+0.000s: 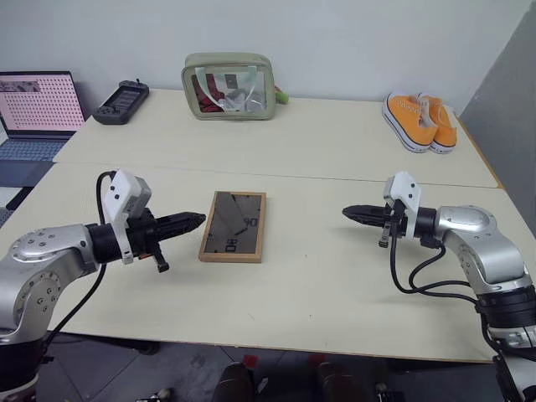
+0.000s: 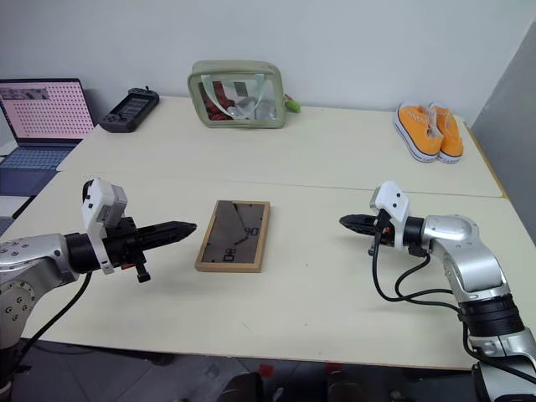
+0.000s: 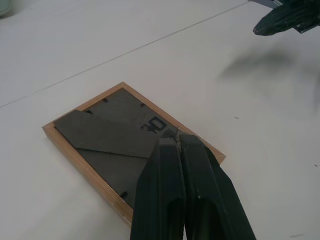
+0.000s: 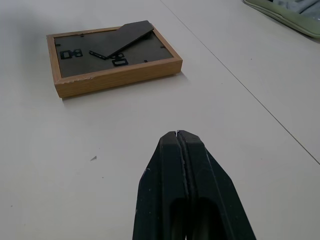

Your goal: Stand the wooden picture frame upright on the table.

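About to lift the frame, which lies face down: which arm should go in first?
Left, probably. The left gripper, shut, sits just beside the wooden picture frame, while the right gripper, also shut, is farther off across the bare table.

Both arms are raised and bent inward, forearms roughly level, tips aimed toward each other. Left gripper [image 1: 198, 220]: fingers pressed together, nothing between them, pointing inward and slightly downward; white wrist module sits on top, black cable loops back along the forearm. Right gripper [image 1: 348, 213]: fingers likewise pressed together and empty, pointing inward toward the left one's tip, tilted slightly down; cable hangs in a loop under the wrist. The two tips are well apart.
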Tool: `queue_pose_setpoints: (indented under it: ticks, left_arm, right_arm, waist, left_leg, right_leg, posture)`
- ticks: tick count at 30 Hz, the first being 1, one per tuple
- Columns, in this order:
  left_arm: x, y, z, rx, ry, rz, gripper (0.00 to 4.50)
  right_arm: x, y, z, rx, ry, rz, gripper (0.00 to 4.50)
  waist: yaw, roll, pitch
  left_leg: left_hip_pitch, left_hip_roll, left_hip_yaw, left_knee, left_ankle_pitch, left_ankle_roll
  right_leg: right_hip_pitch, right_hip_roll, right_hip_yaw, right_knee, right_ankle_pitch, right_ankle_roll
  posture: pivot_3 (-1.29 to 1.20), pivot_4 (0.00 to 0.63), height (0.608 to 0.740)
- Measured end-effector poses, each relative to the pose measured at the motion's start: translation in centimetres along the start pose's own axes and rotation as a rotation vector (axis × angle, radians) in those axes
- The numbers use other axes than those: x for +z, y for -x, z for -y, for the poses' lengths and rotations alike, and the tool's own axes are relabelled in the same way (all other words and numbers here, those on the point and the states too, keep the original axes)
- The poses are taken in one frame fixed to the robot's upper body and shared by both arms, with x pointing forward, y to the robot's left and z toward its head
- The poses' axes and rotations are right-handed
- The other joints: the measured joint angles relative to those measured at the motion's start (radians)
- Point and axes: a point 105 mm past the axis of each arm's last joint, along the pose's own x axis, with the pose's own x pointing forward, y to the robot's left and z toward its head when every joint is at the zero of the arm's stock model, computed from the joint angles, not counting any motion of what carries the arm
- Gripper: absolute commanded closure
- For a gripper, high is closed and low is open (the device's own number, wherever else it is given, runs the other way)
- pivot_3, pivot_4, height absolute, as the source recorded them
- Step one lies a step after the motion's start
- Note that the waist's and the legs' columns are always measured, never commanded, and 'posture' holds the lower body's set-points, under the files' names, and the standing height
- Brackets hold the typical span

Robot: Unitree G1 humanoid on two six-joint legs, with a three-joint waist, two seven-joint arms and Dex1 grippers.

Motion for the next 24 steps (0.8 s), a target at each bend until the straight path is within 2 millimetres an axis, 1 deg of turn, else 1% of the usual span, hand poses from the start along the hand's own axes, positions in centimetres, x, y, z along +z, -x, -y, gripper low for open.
queue_pose_setpoints:
  ticks: [4, 8, 20, 22, 24]
  left_arm:
    - [0.5, -0.1, -0.6, 0.050, -0.016, 0.011, 4.49]
    - [0.3, -0.2, -1.0, 0.083, -0.017, 0.002, 4.49]
    - [0.2, -0.2, -1.3, 0.110, -0.016, 0.003, 4.49]
    - [0.2, -0.2, -1.6, 0.127, -0.022, 0.001, 4.49]
    - [0.0, 0.0, -2.3, 0.164, -0.017, -0.001, 4.49]
  right_arm:
    - [0.0, -0.1, -0.1, 0.002, -0.009, 0.003, 4.50]
    - [-0.1, -0.2, -0.1, 0.004, -0.013, 0.005, 4.50]
    - [0.0, -0.6, -0.3, 0.008, -0.022, 0.022, 4.50]
    - [0.1, -0.9, -0.4, 0.003, -0.026, 0.032, 4.50]
    - [0.1, -1.0, -0.4, -0.004, -0.030, 0.038, 4.50]
  waist:
    - [0.001, 0.000, 0.000]
    - [0.001, 0.000, 0.000]
    - [0.001, 0.000, 0.000]
    - [0.001, 0.000, 0.000]
    - [0.001, 0.000, 0.000]
  left_leg:
    - [0.000, 0.000, 0.000, 0.000, 0.000, 0.000]
    - [0.000, 0.000, 0.000, 0.000, 0.000, 0.000]
    - [0.001, 0.000, 0.000, 0.001, 0.000, 0.000]
    - [0.002, 0.000, 0.000, 0.002, 0.000, 0.000]
    - [0.003, 0.000, 0.000, 0.002, 0.000, 0.000]
  right_leg:
    - [0.000, 0.000, 0.000, 0.000, 0.000, 0.000]
    - [0.000, 0.000, 0.000, 0.000, 0.000, 0.000]
    - [0.000, 0.000, 0.000, 0.005, 0.000, 0.000]
    - [0.000, 0.000, 0.000, 0.007, 0.000, 0.000]
    - [0.000, 0.000, 0.000, 0.008, 0.000, 0.000]
  posture:
    - [0.00, 0.150, 0.740]
    - [0.00, 0.150, 0.740]
    - [0.00, 0.150, 0.740]
    - [0.00, 0.150, 0.740]
    - [0.00, 0.150, 0.740]
